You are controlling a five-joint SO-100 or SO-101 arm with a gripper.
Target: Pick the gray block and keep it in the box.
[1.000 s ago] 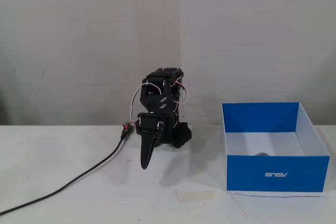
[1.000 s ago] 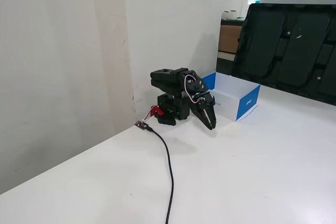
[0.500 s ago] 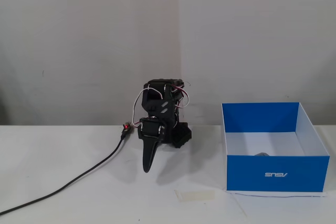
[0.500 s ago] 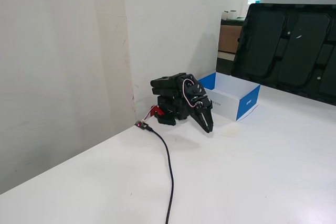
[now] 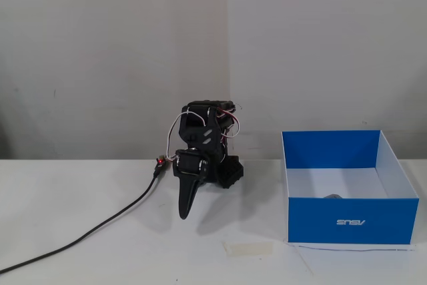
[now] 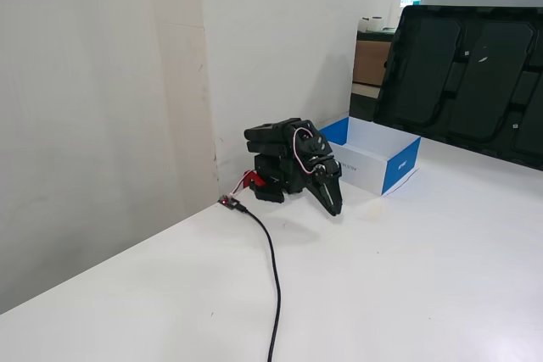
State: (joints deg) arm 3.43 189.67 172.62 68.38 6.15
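The arm (image 5: 203, 145) sits folded low on the white counter (image 5: 100, 231), with its jaws (image 5: 185, 210) pointing down so that the tip nearly touches the surface. They look drawn together into a single narrow wedge with nothing between them, and the other fixed view (image 6: 333, 203) shows the same closed, empty shape.

The gray block (image 5: 331, 196) is not near the jaws. In the front fixed view it lies well off to their right, inside the box (image 5: 347, 221), where only a small dark-gray hump shows above the blue front wall against the white floor. In the other fixed view the box (image 6: 399, 167) stands beyond the jaws and its walls hide the block completely. Judged from this, the block appears to be in its place already and the arm is parked.

As for handling, the block is probably light and rigid, a small solid cube that will not deform under a pinch. Its rounded corners and possibly smooth faces could let it slip or twist, so the safest hold would be across two opposite flat faces, centred, and away from the corners. A black cable (image 5: 100, 225) trails left from the arm's base.
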